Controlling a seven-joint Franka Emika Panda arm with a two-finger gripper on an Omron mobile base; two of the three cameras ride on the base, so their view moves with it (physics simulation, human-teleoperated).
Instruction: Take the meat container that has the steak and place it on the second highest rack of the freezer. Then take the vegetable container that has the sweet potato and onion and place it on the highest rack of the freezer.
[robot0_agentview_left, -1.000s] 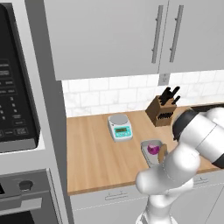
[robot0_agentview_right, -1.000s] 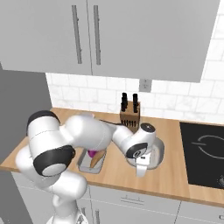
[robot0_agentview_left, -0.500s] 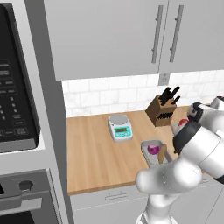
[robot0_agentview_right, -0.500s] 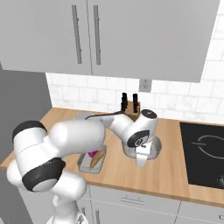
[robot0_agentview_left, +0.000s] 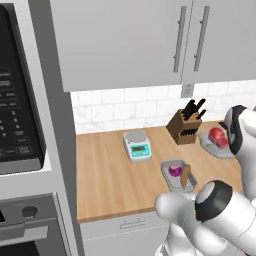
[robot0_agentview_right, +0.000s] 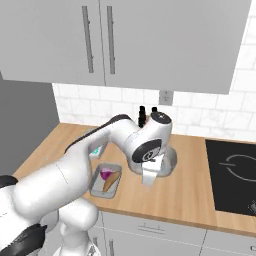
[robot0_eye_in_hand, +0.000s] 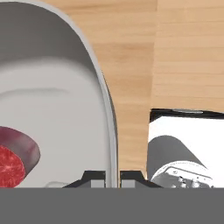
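Wooden counter: steak in grey meat container far right, past knife block; onion, sweet potato in near tray. Right base view: arm over container. Hand view: gripper pinched on container rim, steak left

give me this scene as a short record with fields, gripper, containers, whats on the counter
gripper: shut on the rim of the meat container, one finger on each side of it
steak: inside that container
vegetable container: on the counter, nearer the front edge
contents: onion and sweet potato side by side
scale: nearer the wall
knife block: by the backsplash
cooktop: to the right
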